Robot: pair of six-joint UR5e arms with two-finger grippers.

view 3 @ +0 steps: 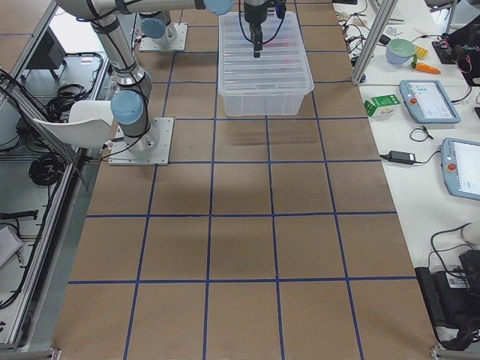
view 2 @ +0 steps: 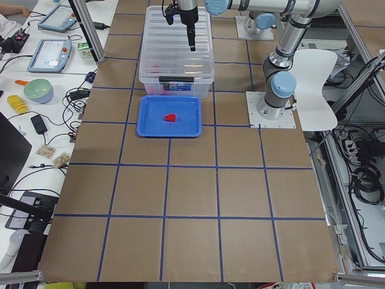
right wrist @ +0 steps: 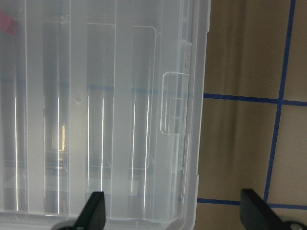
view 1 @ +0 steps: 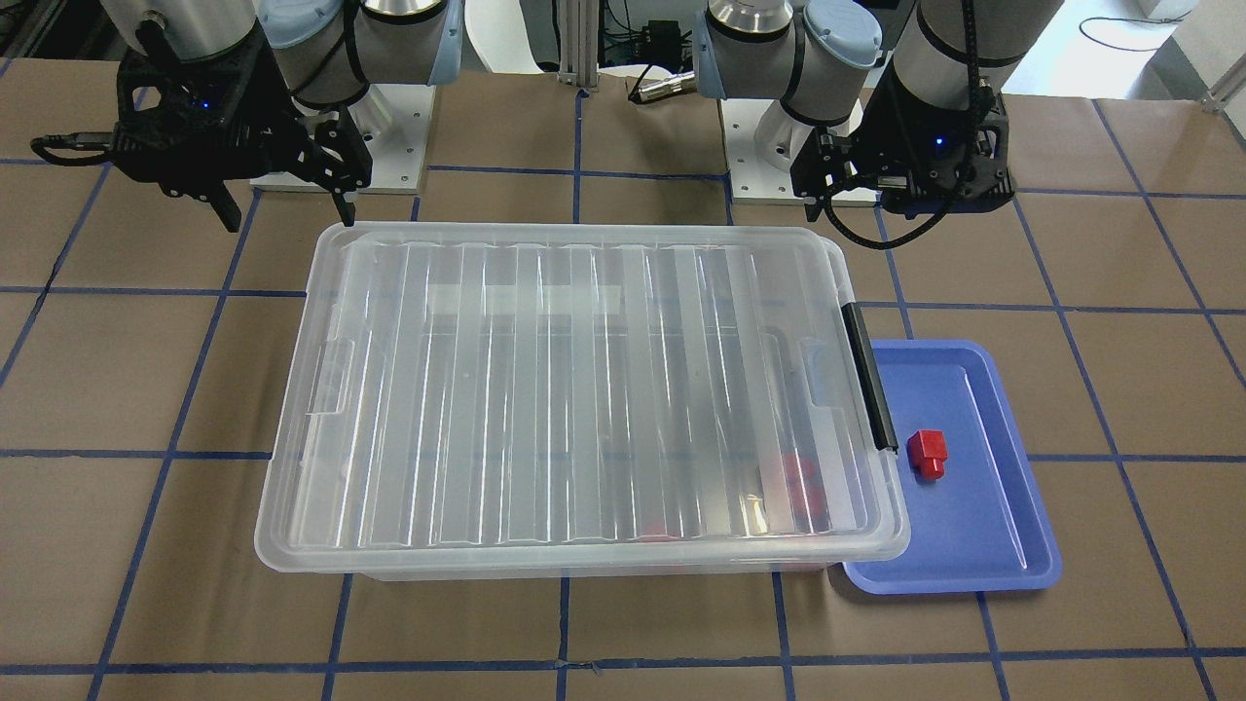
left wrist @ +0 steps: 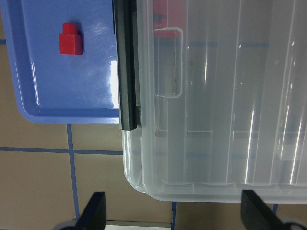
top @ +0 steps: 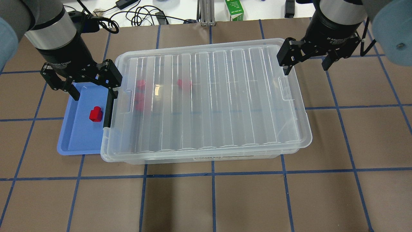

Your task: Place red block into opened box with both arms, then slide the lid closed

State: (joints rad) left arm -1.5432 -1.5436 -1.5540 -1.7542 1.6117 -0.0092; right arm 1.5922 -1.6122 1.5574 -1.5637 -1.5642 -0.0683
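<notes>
The clear box stands mid-table with its ribbed lid lying over nearly the whole opening; a narrow strip of rim shows at the black clip handle end. Red blocks show blurred through the lid. One red block lies on the blue tray beside the handle. My left gripper hovers open over the tray and the handle end, holding nothing. Above the box's opposite short end, my right gripper is open and empty too.
The blue tray touches the box's handle end. Both arm base plates sit behind the box. A green carton and cables lie past the table's far edge. Side benches hold tablets and a bowl.
</notes>
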